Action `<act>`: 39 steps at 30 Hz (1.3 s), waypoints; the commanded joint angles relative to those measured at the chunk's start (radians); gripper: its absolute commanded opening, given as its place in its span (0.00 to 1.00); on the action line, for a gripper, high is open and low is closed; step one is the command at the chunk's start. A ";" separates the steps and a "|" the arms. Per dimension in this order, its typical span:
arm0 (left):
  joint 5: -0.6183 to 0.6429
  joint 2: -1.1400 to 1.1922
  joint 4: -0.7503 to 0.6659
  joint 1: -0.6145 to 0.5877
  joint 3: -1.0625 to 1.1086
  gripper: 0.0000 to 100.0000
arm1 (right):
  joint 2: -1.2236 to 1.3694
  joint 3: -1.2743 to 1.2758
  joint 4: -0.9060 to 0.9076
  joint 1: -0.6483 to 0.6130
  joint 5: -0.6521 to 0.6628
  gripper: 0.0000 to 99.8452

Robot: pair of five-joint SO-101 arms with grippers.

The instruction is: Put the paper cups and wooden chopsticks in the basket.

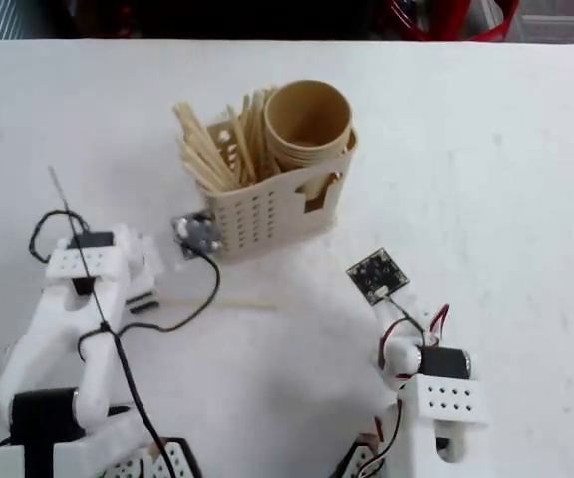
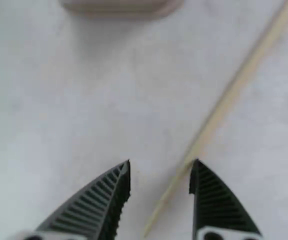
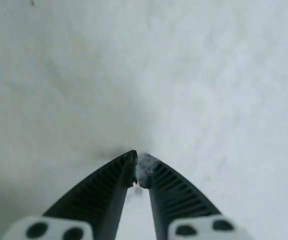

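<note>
A perforated cream basket point(image 1: 272, 211) stands mid-table and holds a stack of paper cups point(image 1: 309, 124) and a bundle of wooden chopsticks point(image 1: 217, 149). One loose chopstick point(image 1: 229, 303) lies flat on the table in front of the basket. My left gripper point(image 2: 159, 167) is open low over the table, and the near end of that chopstick point(image 2: 224, 105) runs between its fingers without being clamped. The basket's base point(image 2: 119, 5) shows just beyond. In the high view the left gripper point(image 1: 147, 294) sits at the chopstick's left end. My right gripper point(image 3: 140, 161) is shut on nothing, over bare table.
The right arm point(image 1: 436, 383) rests at the front right, apart from the basket. A black cable point(image 1: 182, 314) loops from the left arm across the table near the loose chopstick. White tabletop extends to the right of the basket and behind it.
</note>
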 commanded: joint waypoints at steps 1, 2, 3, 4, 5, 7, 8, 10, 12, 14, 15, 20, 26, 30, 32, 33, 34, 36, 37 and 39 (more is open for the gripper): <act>0.003 -0.033 0.049 0.056 -0.015 0.20 | -0.010 -0.003 -0.013 0.004 0.002 0.02; 0.017 -0.033 0.049 0.058 -0.017 0.20 | -0.010 -0.003 -0.013 0.004 0.002 0.02; 0.023 -0.033 0.046 0.058 -0.017 0.20 | -0.010 -0.003 -0.013 0.004 0.002 0.02; 0.025 -0.033 0.044 0.056 -0.017 0.20 | -0.010 -0.003 -0.013 0.004 0.002 0.02; 0.028 -0.033 0.044 0.056 -0.015 0.20 | -0.010 -0.003 -0.013 0.004 0.002 0.02; 0.031 -0.033 0.044 0.059 -0.009 0.20 | -0.010 -0.003 -0.013 0.004 0.002 0.02; 0.031 -0.031 0.044 0.059 -0.008 0.20 | -0.010 -0.003 -0.013 0.004 0.002 0.02; 0.031 -0.031 0.044 0.059 -0.008 0.20 | -0.010 -0.003 -0.013 0.004 0.002 0.02; 0.031 -0.030 0.046 0.059 -0.006 0.20 | -0.010 -0.003 -0.013 0.004 0.002 0.02; 0.026 -0.021 0.044 0.062 0.009 0.20 | -0.010 -0.003 -0.013 0.004 0.002 0.02; 0.025 -0.007 0.041 0.062 0.012 0.21 | -0.010 -0.003 -0.013 0.005 0.002 0.02; 0.026 0.114 0.009 0.062 -0.040 0.21 | -0.010 -0.003 -0.013 0.004 0.002 0.02; 0.026 0.269 0.117 0.061 -0.204 0.17 | -0.010 -0.002 -0.013 0.004 0.002 0.02; 0.023 0.285 0.146 0.061 -0.219 0.06 | -0.010 -0.002 -0.015 0.004 0.002 0.02; 0.023 0.285 0.150 0.058 -0.219 0.03 | -0.010 0.000 -0.027 0.004 0.002 0.02; 0.023 0.285 0.164 0.056 -0.219 0.03 | -0.010 0.002 -0.028 0.004 0.002 0.02; 0.023 0.285 0.180 0.054 -0.219 0.02 | -0.010 0.005 -0.028 0.004 0.002 0.02; 0.023 0.283 0.213 0.053 -0.221 0.02 | -0.010 0.009 -0.038 0.004 0.002 0.02; 0.023 0.277 0.230 0.053 -0.226 0.02 | -0.010 0.011 -0.039 0.004 0.002 0.02; 0.023 0.239 0.258 0.053 -0.221 0.02 | -0.010 0.011 -0.041 0.004 0.002 0.02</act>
